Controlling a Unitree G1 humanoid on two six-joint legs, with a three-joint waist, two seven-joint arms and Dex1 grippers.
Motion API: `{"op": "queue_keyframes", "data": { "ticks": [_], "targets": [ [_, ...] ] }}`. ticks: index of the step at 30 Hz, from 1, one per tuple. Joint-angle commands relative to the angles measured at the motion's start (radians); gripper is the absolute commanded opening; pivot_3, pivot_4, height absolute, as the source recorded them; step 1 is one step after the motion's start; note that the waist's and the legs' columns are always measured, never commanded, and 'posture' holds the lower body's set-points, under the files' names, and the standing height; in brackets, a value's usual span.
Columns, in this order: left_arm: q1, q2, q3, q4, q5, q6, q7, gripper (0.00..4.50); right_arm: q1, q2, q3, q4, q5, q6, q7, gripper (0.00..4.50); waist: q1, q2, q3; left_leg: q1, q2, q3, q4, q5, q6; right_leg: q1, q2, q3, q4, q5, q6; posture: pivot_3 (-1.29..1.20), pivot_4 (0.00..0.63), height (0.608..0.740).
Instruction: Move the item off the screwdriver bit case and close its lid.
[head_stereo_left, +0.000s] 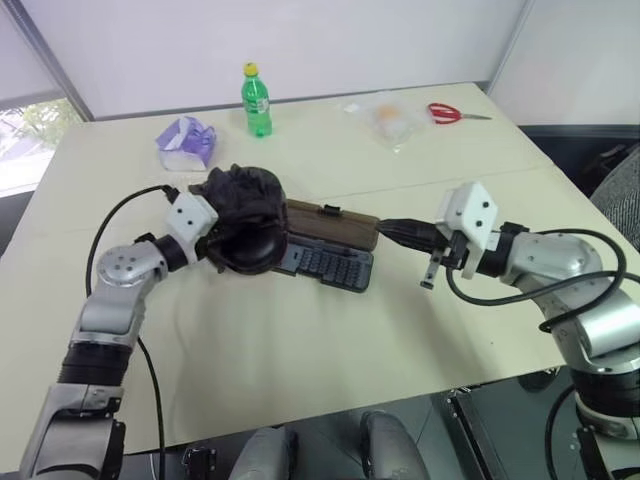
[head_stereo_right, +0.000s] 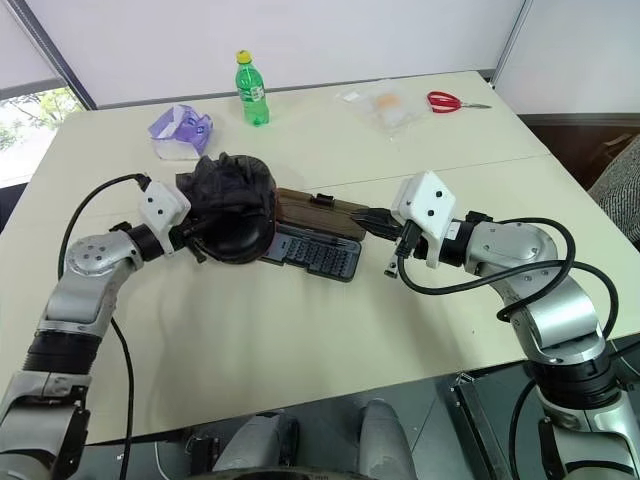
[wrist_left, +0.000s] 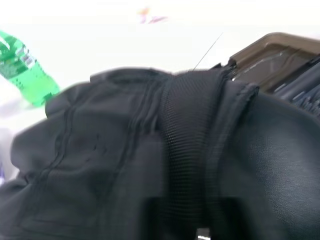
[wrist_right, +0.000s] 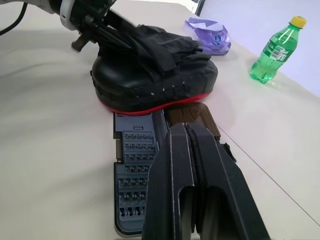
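The item, a bulky black padded mitt (head_stereo_left: 245, 215) with a red bottom edge (wrist_right: 150, 107), lies over the left end of the screwdriver bit case. The case's grey-blue tray (head_stereo_left: 335, 266) with rows of bits sticks out from under the mitt. Its smoky-brown lid (head_stereo_left: 330, 222) lies flat open behind the tray. My left gripper (head_stereo_left: 214, 241) is shut on the mitt's strap side at the left. My right gripper (head_stereo_left: 386, 229) is shut and hovers at the lid's right end, holding nothing.
A green bottle (head_stereo_left: 256, 100), a purple tissue pack (head_stereo_left: 185, 138), a clear plastic bag (head_stereo_left: 385, 115) and red scissors (head_stereo_left: 445, 112) sit along the far side of the table. Bare tabletop (head_stereo_left: 300, 350) stretches in front of the case.
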Motion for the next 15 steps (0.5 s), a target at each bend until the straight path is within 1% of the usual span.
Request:
{"op": "queue_keyframes", "data": {
  "ticks": [1, 3, 8, 15],
  "targets": [
    [0.034, -0.004, 0.005, 0.011, 0.019, 0.040, 0.019, 0.02, -0.010, -0.004, -0.028, -0.029, 0.011, -0.008, -0.003, 0.00, 0.001, 0.000, 0.000, 0.000, 0.000, 0.000, 0.000, 0.000, 0.000, 0.000, 0.000, 0.000, 0.000, 0.000, 0.000, 0.00, 0.150, 0.740],
    [0.045, -0.005, 0.013, -0.002, 0.022, 0.048, 0.040, 0.02, -0.012, -0.003, -0.025, -0.026, 0.011, -0.009, -0.001, 0.00, 0.000, 0.000, 0.000, 0.000, 0.000, 0.000, 0.000, 0.000, 0.000, 0.000, 0.000, 0.000, 0.000, 0.000, 0.000, 0.00, 0.150, 0.740],
    [0.069, -0.004, 0.061, -0.029, 0.061, 0.053, 0.173, 0.02, -0.019, 0.006, -0.013, -0.013, 0.010, -0.015, 0.005, 0.00, -0.002, 0.000, 0.000, 0.000, 0.000, 0.000, 0.000, 0.000, 0.000, 0.000, 0.000, 0.000, 0.000, 0.000, 0.000, 0.00, 0.150, 0.740],
    [0.096, -0.007, 0.201, -0.031, 0.182, 0.006, 0.504, 0.02, -0.042, 0.031, 0.021, 0.017, 0.003, -0.032, 0.027, 0.00, -0.007, 0.000, 0.000, -0.001, 0.001, 0.000, -0.001, 0.000, 0.000, -0.002, 0.000, 0.000, 0.000, 0.000, 0.000, 0.00, 0.150, 0.740]
  ]
}}
